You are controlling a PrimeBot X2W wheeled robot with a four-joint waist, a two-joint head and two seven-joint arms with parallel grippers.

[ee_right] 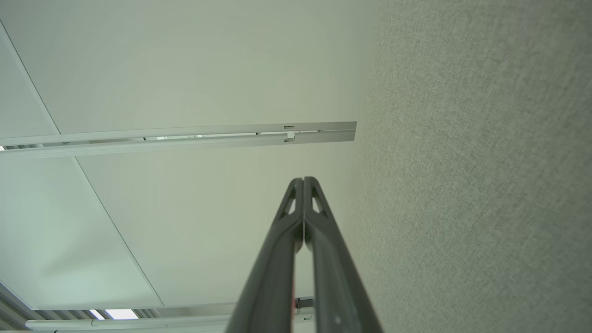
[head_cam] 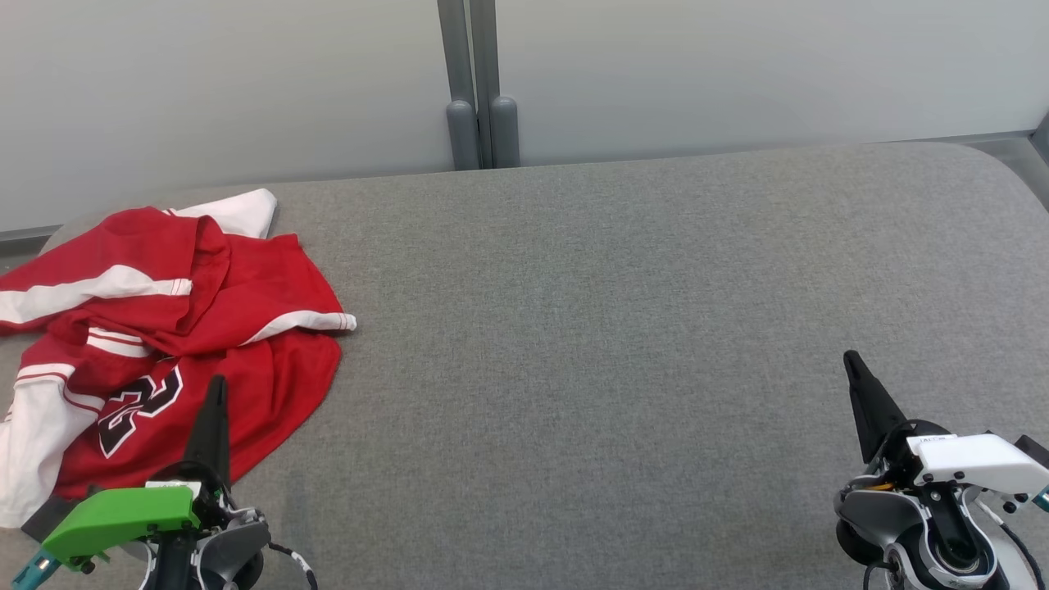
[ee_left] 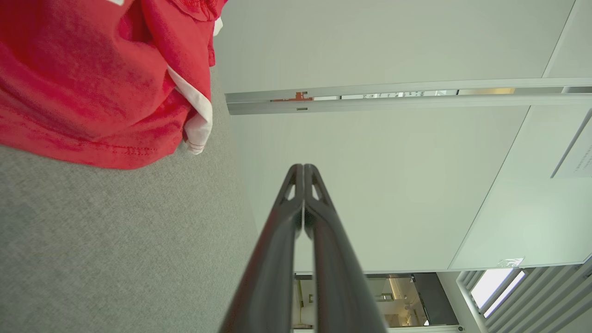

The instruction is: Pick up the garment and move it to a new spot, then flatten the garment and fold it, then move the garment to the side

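Observation:
The garment (head_cam: 156, 328) is a red jersey with white stripes and a black-and-white number, lying crumpled at the left end of the grey fabric table (head_cam: 615, 328). In the left wrist view the garment (ee_left: 92, 78) bunches at the upper left, its hem resting on the grey cloth. My left gripper (head_cam: 216, 389) is shut with nothing in it; its dark fingers overlap the garment's near edge in the head view. In the left wrist view the left gripper (ee_left: 303, 167) points past the garment toward the wall. My right gripper (head_cam: 851, 360) is shut and empty, low at the right, far from the garment; its tips meet in the right wrist view (ee_right: 304, 180).
A pale partition wall (head_cam: 737, 74) with a grey double post (head_cam: 479, 90) stands right behind the table's far edge. The table's rounded right corner (head_cam: 1008, 176) lies at the upper right. The grey surface stretches bare between the two grippers.

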